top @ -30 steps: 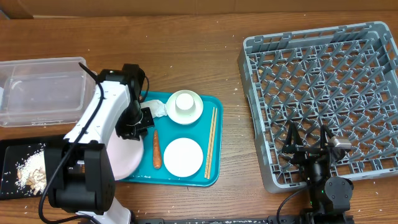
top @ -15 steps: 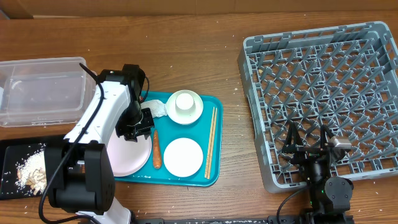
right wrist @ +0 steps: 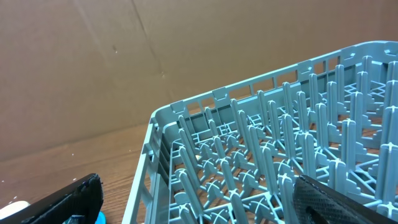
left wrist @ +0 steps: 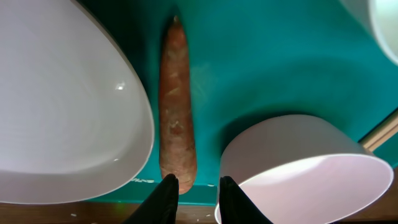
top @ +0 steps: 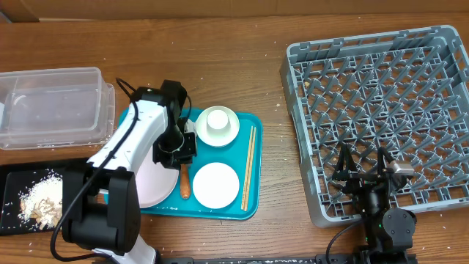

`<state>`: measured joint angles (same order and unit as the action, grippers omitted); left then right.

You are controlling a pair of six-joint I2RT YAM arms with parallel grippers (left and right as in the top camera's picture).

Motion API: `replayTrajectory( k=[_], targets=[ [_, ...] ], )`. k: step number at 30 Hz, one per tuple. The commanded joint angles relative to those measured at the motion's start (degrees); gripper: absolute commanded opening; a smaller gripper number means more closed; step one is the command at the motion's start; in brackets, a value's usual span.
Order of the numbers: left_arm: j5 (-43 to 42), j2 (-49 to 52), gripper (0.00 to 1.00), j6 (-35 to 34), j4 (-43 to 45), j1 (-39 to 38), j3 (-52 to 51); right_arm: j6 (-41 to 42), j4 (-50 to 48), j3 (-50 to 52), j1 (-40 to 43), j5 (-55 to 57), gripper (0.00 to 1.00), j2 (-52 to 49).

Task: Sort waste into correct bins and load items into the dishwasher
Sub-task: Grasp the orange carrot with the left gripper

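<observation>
Over the teal tray [top: 248,117], at its 9 o'clock half: left jaws parted only narrowly, with nothing between them. Low in the wrist view, left fingertips [left wrist: 166,194] just beside the thick end of the carrot [left wrist: 177,106]; cannot tell whether touching.

Flat on the tray, along the 12-to-6 line: that carrot, with the pink plate [top: 155,187] close at its 9 o'clock and the white bowl [top: 215,183] close at its 3 o'clock. At the bowl's 12 o'clock, a white cup [top: 218,119] seated in a small dish [top: 233,132]. At the bowl's 3 o'clock, chopsticks [top: 249,165] laid side by side near the tray's edge.

On the counter [top: 242,59], at 10 o'clock from the tray, the clear tub [top: 51,106]; at 8 o'clock, the black tray [top: 11,180] with rice scraps [top: 37,196] on it.

Well apart at 3 o'clock, the dish rack [top: 374,95], upright on the counter. At the rack's 6 o'clock edge, right jaws spread wide and holding nothing, right fingers [right wrist: 68,196] at opposite lower corners of the wrist view.
</observation>
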<state>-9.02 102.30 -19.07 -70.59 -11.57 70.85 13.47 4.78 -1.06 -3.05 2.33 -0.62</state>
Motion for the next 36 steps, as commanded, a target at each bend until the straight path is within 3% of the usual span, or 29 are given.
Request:
replayTrajectory(
  k=[1,6,17,36],
  targets=[
    [-0.90,0.35,0.25,0.90,0.90,-0.76,-2.21,0.04,-0.17,0.61,0.17,-0.04,1.00,0.46],
    [3.48,0.35,0.27,0.90,2.29,-0.83,-3.37,0.04,-0.17,0.61,0.17,-0.04,1.00,0.46],
    [3.04,0.35,0.27,0.90,4.81,-0.87,-6.56,0.04,-0.17,0.61,0.17,-0.07,1.00,0.46],
    [3.04,0.35,0.38,0.87,10.05,-0.90,-10.88,0.04,-0.17,0.61,0.17,-0.07,1.00,0.46]
  ],
)
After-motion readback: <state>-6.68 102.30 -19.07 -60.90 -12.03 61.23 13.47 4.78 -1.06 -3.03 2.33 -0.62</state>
